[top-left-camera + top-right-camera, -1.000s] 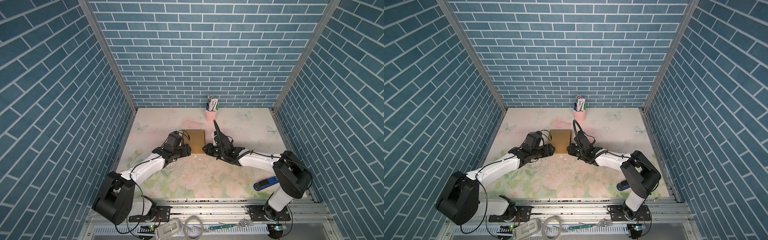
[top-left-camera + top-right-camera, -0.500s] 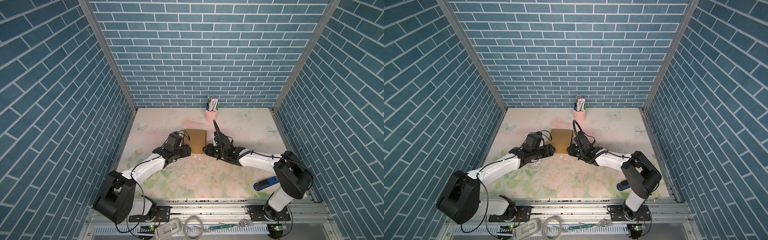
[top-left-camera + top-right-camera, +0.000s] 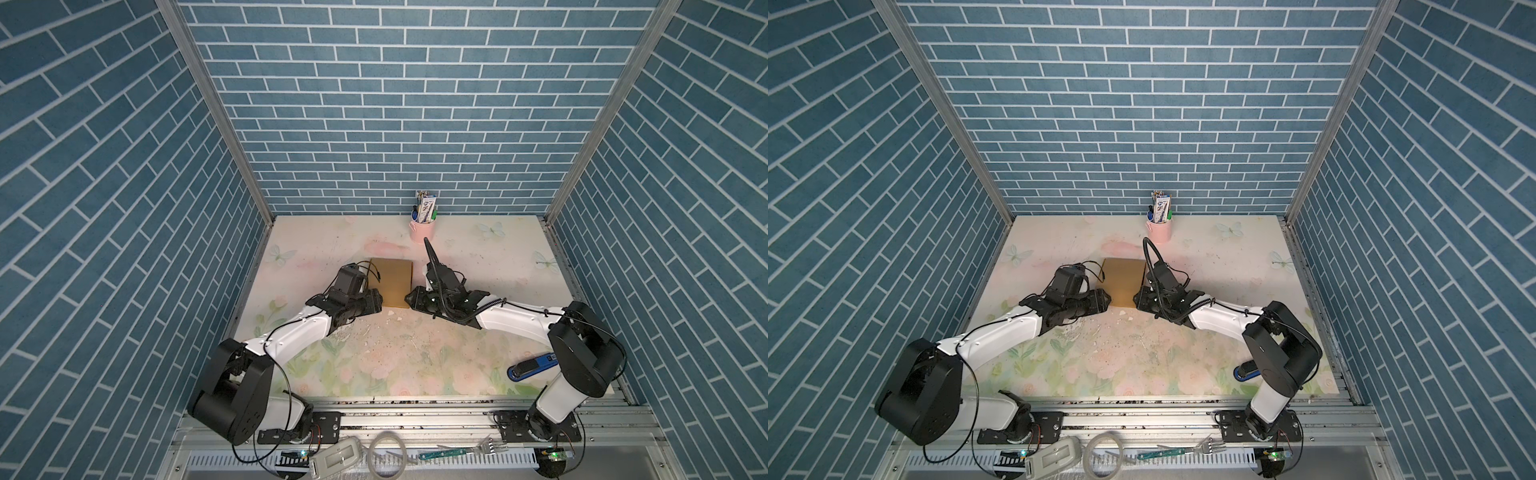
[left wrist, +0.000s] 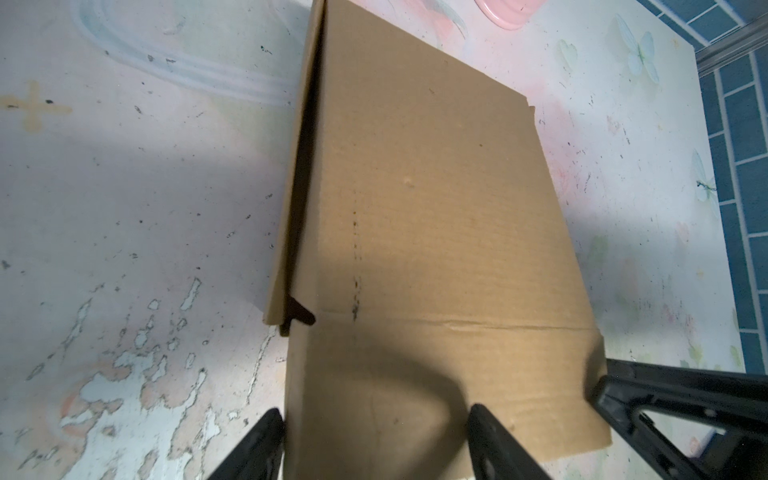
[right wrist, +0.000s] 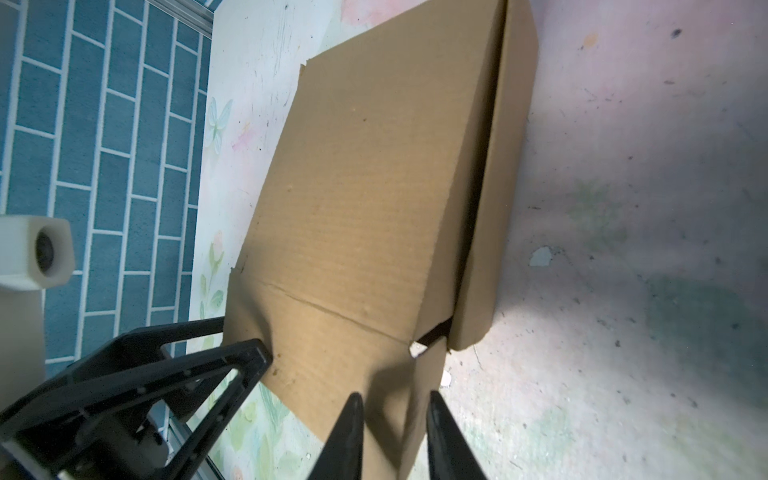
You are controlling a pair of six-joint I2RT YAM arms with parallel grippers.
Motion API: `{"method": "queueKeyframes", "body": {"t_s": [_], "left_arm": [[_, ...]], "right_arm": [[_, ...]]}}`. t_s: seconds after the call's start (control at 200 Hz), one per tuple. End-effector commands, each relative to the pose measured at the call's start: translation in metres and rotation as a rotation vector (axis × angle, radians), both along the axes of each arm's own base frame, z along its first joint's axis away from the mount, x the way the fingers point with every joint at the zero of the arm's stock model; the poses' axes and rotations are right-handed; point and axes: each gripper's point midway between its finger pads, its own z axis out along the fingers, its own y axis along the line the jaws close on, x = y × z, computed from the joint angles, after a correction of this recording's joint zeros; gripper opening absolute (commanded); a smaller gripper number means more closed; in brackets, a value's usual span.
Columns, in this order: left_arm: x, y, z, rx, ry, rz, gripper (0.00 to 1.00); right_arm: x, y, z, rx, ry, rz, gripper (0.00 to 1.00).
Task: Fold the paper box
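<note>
The paper box (image 3: 390, 282) is a plain brown cardboard mailer lying closed and flat mid-table, seen in both top views (image 3: 1123, 280). My left gripper (image 3: 374, 301) sits at its near left corner. In the left wrist view that gripper (image 4: 376, 440) stands open and wide, one finger (image 4: 266, 440) against the box's side edge and the other over the front flap. My right gripper (image 3: 411, 299) is at the near right corner. In the right wrist view that gripper (image 5: 397, 436) is closed narrowly on the folded corner of the front flap (image 5: 340, 365).
A pink cup (image 3: 422, 230) of pens stands at the back wall. A blue stapler (image 3: 532, 368) lies near the right arm's base. A fork (image 3: 478, 451) and a tape roll (image 3: 386, 457) lie on the front rail. Brick walls close in three sides.
</note>
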Motion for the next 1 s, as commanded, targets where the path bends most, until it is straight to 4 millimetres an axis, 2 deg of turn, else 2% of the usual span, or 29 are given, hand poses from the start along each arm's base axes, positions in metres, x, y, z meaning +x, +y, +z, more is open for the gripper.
{"method": "queueKeyframes", "body": {"t_s": [0.0,0.805,0.995], "left_arm": [[0.000,-0.003,0.004,0.013,-0.002,-0.025,0.71],[-0.002,0.000,0.018,-0.002,-0.028,-0.023,0.72],[-0.006,0.004,0.019,0.008,-0.027,-0.018,0.72]], "right_arm": [[0.001,0.005,0.016,0.010,-0.025,0.012,0.29],[0.003,0.020,0.034,0.043,-0.056,0.028,0.30],[-0.001,0.015,0.032,0.034,-0.058,0.025,0.30]]}}
